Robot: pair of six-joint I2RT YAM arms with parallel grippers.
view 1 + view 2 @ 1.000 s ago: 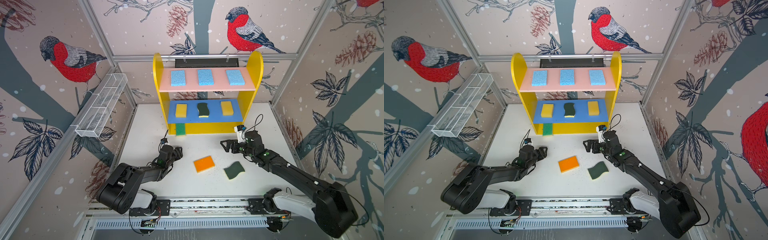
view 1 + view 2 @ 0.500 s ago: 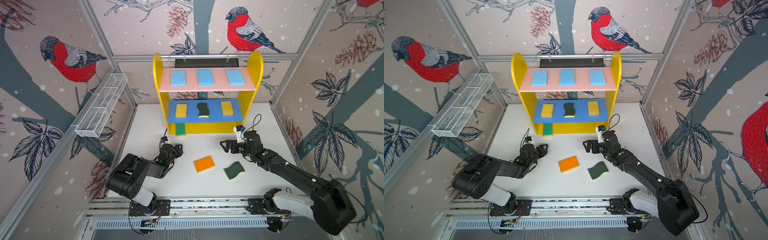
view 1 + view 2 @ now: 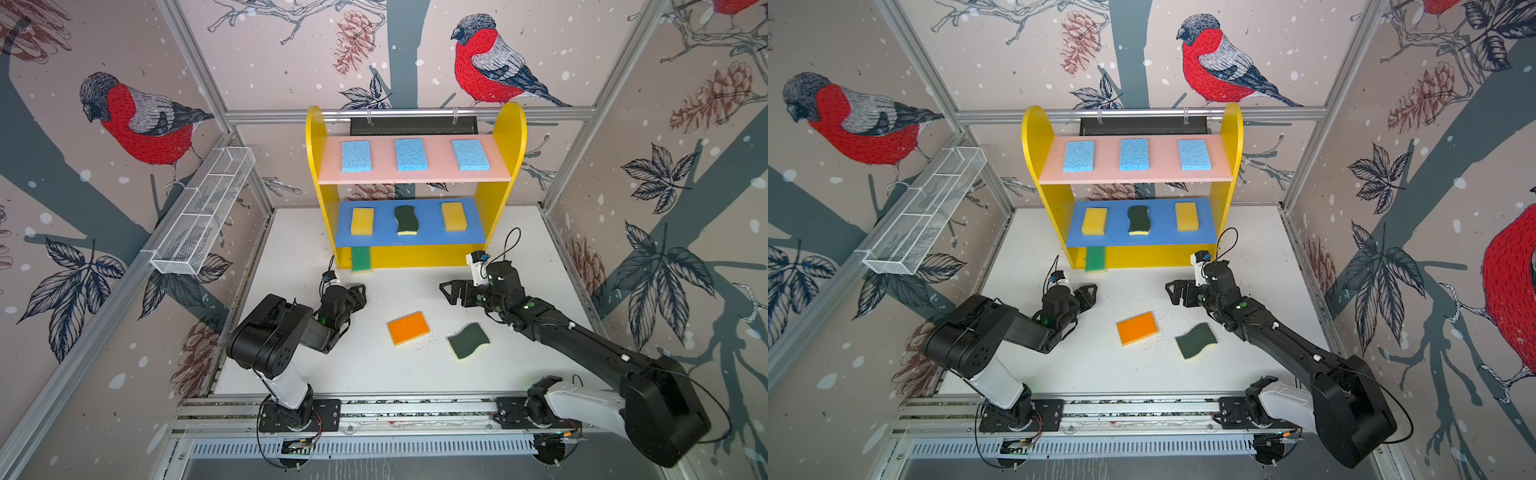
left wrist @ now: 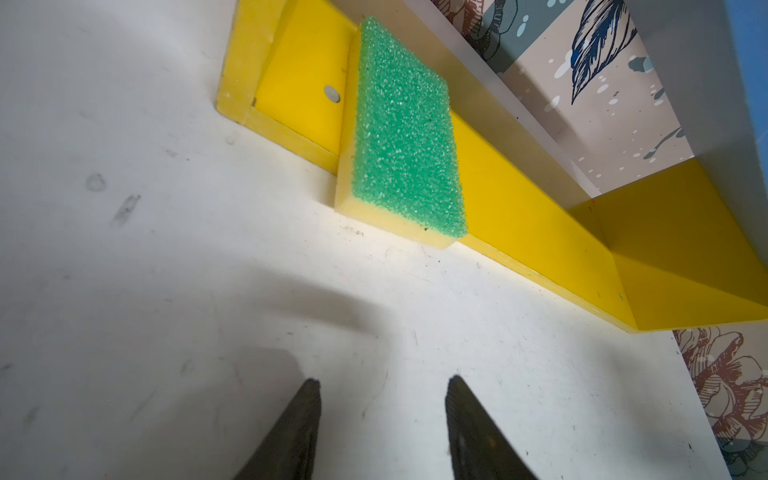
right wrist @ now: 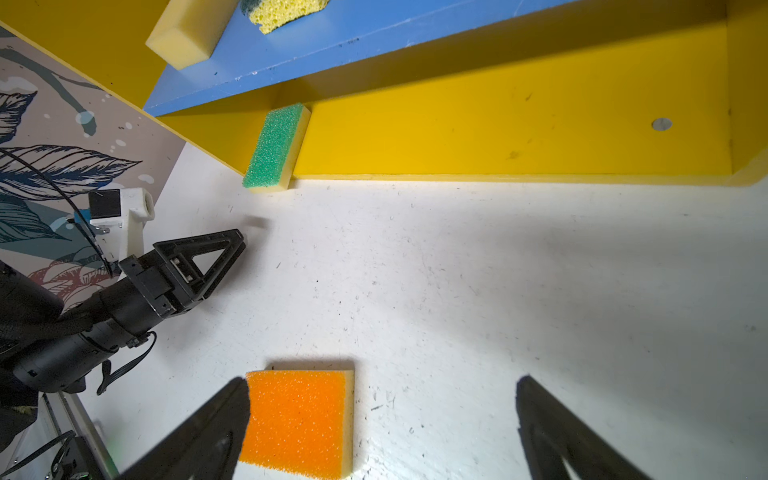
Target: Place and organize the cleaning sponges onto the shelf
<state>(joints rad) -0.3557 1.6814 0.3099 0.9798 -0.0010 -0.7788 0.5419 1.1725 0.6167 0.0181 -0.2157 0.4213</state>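
L tool [image 4: 383, 380] narrowed; shelf [image 3: 415, 179] holds 7 sponges [image 3: 410, 154], table [image 3: 374, 365] 2.

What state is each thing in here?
Light-blue sponges: flat on pink top board.
Yellow blocks: on blue middle board.
Shelved wavy scourer: between them, green up.
Green-topped sponge: bottom tier, overhanging its front edge.
Orange-topped sponge: on table, unheld.
Loose wavy scourer: on table, unheld.
Left gripper: open, empty.
Right gripper: open, empty.

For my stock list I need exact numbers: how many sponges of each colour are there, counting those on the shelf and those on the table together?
Light-blue sponges: 3
Yellow sponges: 2
Dark-green wavy sponges: 2
Green-topped sponge: 1
Orange-topped sponge: 1
Total: 9
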